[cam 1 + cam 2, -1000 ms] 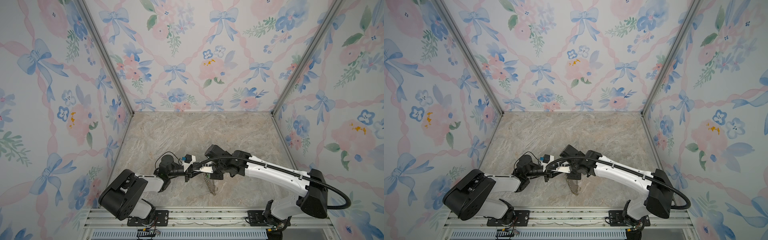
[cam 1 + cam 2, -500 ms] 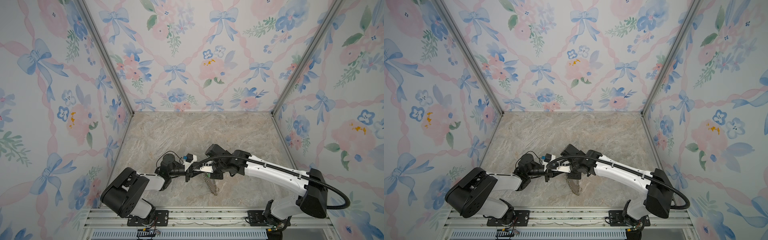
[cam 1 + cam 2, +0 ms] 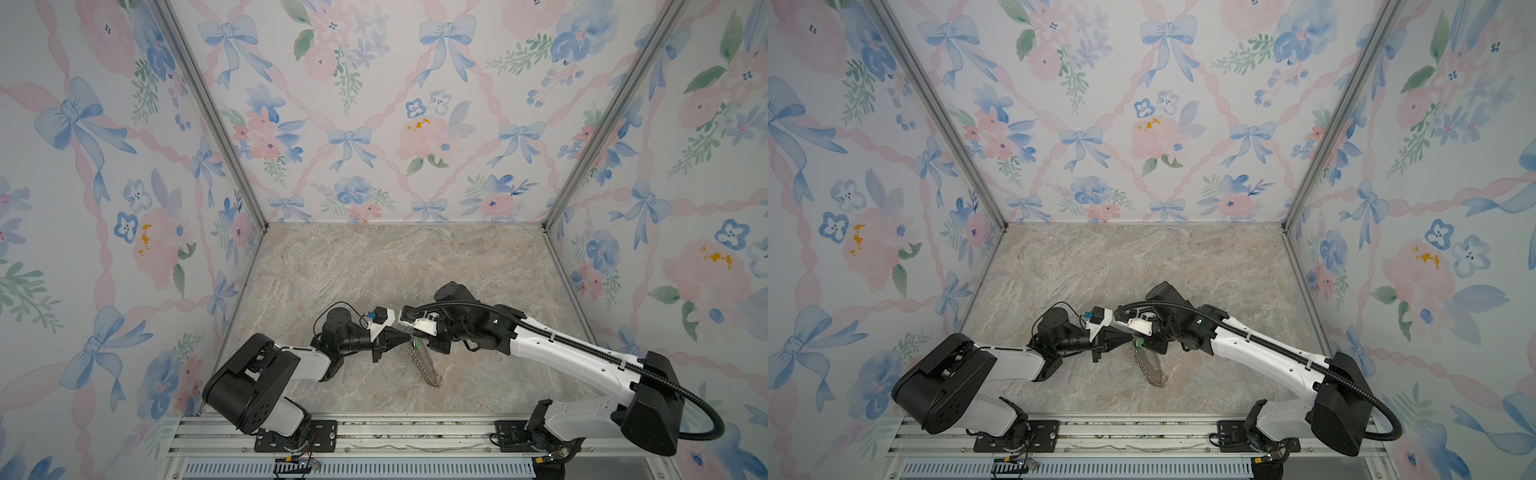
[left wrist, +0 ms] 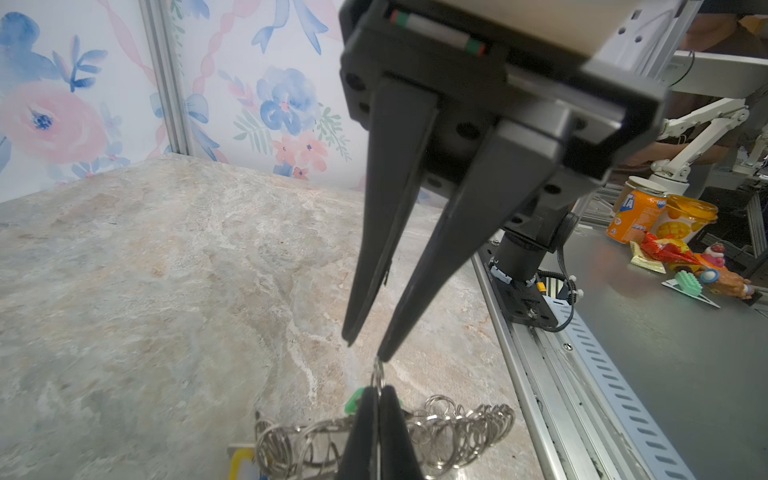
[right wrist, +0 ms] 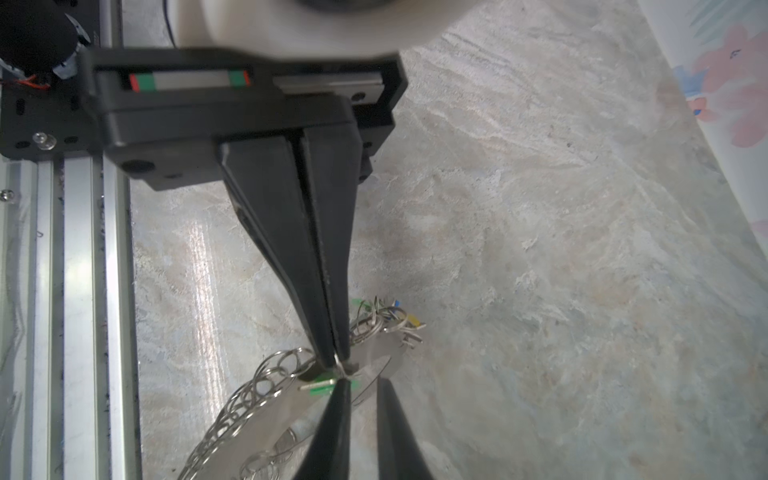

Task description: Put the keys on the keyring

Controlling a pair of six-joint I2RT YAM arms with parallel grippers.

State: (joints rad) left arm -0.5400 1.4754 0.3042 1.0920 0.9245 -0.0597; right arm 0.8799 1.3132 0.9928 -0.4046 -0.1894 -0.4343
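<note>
Your left gripper [image 5: 336,359] has its jaws pressed together, pinching one small wire ring [image 5: 341,368] on the rim of the keyring [image 5: 266,415]. Your right gripper [image 4: 363,351] meets it tip to tip with its jaws slightly apart and nothing clamped between them. In the left wrist view one of its fingertips [image 4: 380,357] touches the top of that same ring, and the other stands clear of it.

You have a green key [image 5: 322,384] hanging at the pinched ring, just beside the left gripper's tips. In both top views it shows as a green speck directly under the spot where the two grippers meet.

From that pinch the keyring hangs tilted and edge-on, so in both top views it looks like a short chain slanting down toward the front edge of the tabletop [image 3: 374,270]. You cannot tell from these views whether its lower end rests on the marble.

More keys [image 5: 390,316] sit bunched on the far part of the rim in the right wrist view, with green, blue and yellow heads among the wire rings.

All of this is above the middle of the tabletop's front half, well away from the back edge and from both side edges.
</note>
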